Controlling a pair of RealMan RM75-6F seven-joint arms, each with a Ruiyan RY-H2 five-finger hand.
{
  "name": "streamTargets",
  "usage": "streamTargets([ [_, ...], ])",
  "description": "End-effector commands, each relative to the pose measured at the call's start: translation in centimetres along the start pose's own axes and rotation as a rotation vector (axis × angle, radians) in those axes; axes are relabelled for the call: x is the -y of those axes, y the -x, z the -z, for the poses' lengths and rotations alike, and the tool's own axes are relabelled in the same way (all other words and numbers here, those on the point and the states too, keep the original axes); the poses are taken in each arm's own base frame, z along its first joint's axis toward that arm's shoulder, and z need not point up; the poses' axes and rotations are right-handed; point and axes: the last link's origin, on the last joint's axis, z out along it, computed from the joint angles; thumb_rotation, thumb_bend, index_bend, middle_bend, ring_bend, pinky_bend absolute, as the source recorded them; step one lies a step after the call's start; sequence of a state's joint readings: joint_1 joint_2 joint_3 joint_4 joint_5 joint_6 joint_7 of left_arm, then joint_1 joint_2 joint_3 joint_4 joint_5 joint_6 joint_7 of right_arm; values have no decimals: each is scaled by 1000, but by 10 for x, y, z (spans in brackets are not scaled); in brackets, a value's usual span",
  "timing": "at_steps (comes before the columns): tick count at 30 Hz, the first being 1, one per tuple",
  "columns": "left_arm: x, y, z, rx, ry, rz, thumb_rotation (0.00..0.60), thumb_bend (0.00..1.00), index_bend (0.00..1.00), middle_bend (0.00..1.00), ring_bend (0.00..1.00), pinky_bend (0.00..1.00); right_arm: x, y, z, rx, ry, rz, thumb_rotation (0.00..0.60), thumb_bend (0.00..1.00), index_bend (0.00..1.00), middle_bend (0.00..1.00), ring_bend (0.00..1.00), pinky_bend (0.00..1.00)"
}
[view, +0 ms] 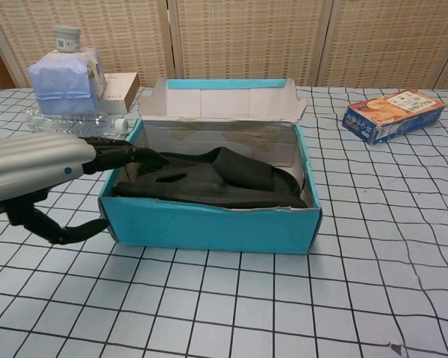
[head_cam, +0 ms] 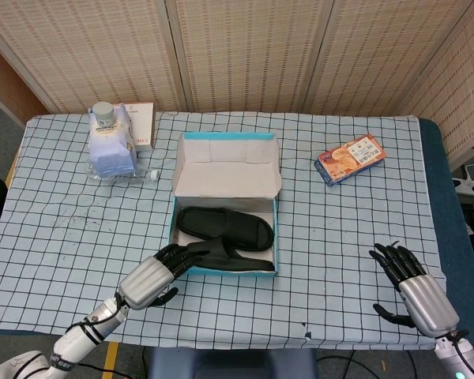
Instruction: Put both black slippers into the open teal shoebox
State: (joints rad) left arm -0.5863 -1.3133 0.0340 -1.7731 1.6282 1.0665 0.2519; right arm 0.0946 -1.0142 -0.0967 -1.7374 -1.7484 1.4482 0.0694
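Table (head_cam: 55, 229): rectangular, covered with a pale blue-grey cloth printed in a black grid, slightly wrinkled at the left; a dark blue edge shows along its right side (head_cam: 438, 181). Backdrop: folding screen (head_cam: 245, 51) of woven beige reed panels in light frames, standing directly behind the table and filling the upper part of both views; a brown wooden surface (head_cam: 4, 83) shows at the far left. Floor: grey (head_cam: 0, 146), seen left of the table; lighting even, with soft shadows.
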Motion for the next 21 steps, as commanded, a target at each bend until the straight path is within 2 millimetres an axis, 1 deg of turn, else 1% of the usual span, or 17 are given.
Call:
streamTargets([
  [1, -1, -5, 4, -50, 5, -34, 600, 456, 38, 42, 0, 117, 0, 0, 0, 0, 0, 1, 577, 141, 0, 0, 0, 0],
  [2, 9, -21, 20, -165, -52, -51, 600, 456, 32, 42, 0, 117, -2, -1, 1, -3, 8, 7, 577, 141, 0, 0, 0, 0],
  [4, 24, -24, 49, -236, -121, -55, 600, 456, 19, 45, 0, 115, -4, -2, 2, -11, 29, 22, 577, 141, 0, 0, 0, 0],
  [5, 37, -22, 69, -267, -186, -68, 600, 455, 11, 41, 0, 111, -6, -3, 2, -23, 49, 41, 577, 141, 0, 0, 0, 0],
  [6, 46, -20, 84, -289, -242, -77, 600, 455, 4, 32, 0, 105, -7, -3, 2, -33, 67, 58, 577, 141, 0, 0, 0, 0],
  [7, 58, -15, 105, -322, -320, -83, 600, 455, 0, 24, 0, 100, -8, -3, 1, -46, 94, 81, 577, 141, 0, 0, 0, 0],
  [11, 87, 2, 165, -428, -539, -102, 600, 453, 0, 0, 0, 91, -9, -1, -2, -86, 154, 138, 576, 141, 0, 0, 0, 0],
  [12, 93, 6, 175, -443, -592, -106, 600, 452, 0, 0, 0, 88, -9, -2, -2, -97, 165, 148, 577, 141, 0, 0, 0, 0],
  [13, 101, 10, 186, -404, -661, -124, 600, 450, 0, 0, 0, 86, -9, -2, -3, -112, 175, 161, 577, 141, 0, 0, 0, 0],
  [14, 104, 9, 191, -384, -685, -129, 600, 447, 0, 0, 0, 82, -9, -3, -3, -124, 178, 166, 577, 141, 0, 0, 0, 0],
  [17, 111, 6, 198, -378, -738, -85, 600, 444, 0, 0, 0, 79, -9, -3, -4, -142, 192, 162, 576, 141, 0, 0, 0, 0],
  [21, 111, 3, 194, -360, -742, -91, 600, 445, 0, 0, 0, 81, -7, 0, -5, -131, 185, 155, 575, 141, 0, 0, 0, 0],
])
